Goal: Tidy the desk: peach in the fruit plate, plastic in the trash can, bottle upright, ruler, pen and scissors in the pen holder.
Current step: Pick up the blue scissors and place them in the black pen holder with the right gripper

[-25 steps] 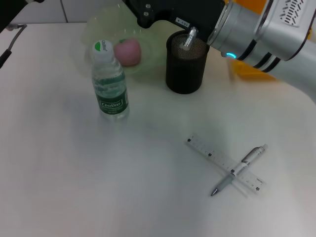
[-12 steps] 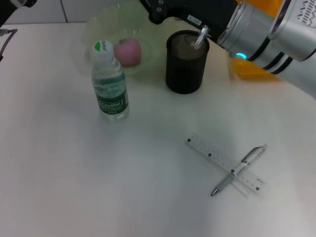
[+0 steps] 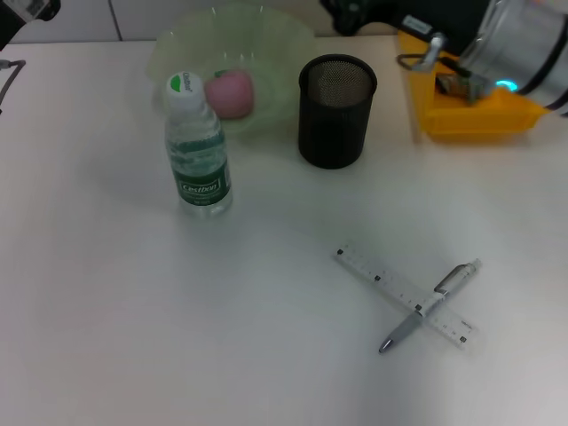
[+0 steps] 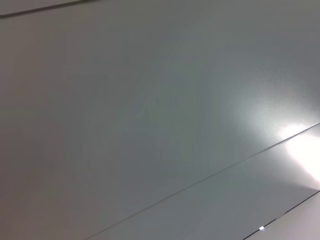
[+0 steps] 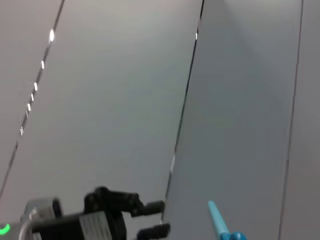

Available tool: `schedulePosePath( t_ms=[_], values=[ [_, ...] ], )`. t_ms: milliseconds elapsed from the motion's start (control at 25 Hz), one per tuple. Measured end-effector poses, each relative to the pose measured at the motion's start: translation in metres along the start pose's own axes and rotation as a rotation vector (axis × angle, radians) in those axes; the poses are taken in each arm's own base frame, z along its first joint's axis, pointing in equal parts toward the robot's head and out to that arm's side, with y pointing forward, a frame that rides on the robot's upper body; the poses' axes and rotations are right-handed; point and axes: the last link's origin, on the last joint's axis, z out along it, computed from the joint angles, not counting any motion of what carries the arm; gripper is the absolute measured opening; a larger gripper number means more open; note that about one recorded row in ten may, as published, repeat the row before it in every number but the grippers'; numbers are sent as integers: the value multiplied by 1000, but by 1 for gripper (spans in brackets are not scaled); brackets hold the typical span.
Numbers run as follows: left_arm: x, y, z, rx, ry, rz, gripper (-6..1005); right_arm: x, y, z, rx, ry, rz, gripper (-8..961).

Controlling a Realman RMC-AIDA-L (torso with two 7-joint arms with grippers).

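On the white surface [image 3: 133, 311] you have one bottle [image 3: 197, 146] standing upright, one peach [image 3: 230, 93] in the one green fruit plate [image 3: 266, 53], and one black mesh pen holder [image 3: 335, 111] just beside that plate. One ruler [image 3: 390, 288] lies nearer the robot with one pen [image 3: 429, 304] crossing over it, touching. One yellow bin [image 3: 470, 111] sits at the far right. The right arm [image 3: 497, 40] hangs over that bin; you cannot tell how its claw stands. The left arm [image 3: 27, 11] shows only at the far left corner, claw unseen.
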Motion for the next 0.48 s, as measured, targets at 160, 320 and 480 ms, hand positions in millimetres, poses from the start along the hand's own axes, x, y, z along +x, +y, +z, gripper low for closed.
schedulePosePath(
  t_ms=[160, 320, 480],
  values=[
    [0, 0, -3, 3, 2, -1, 306, -12, -2, -11, 22, 51, -37, 83],
    [-1, -1, -4, 5, 4, -2, 316, -17, -2, -23, 27, 77, 28, 85],
    [-1, -1, -4, 5, 3, -2, 326, -19, -4, -28, 18, 146, 52, 86]
  ],
)
